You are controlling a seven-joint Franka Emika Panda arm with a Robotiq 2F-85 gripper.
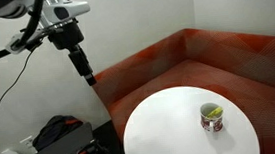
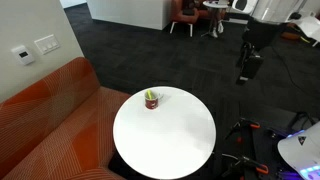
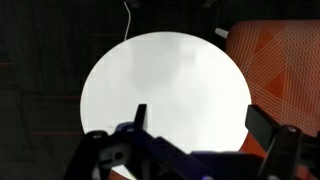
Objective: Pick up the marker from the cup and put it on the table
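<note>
The white cup with dark red patterning stands on the round white table near its edge by the sofa, and it also shows in an exterior view. The yellow-green marker sits inside the cup, leaning on the rim. My gripper hangs high in the air off to the side of the table, far from the cup. In the wrist view the jaws are spread wide and empty above the table. The cup is out of the wrist view.
A red-brown corner sofa wraps around the table's far side. A black bag and equipment lie on the black stand by the robot base. Chairs and a desk stand far back.
</note>
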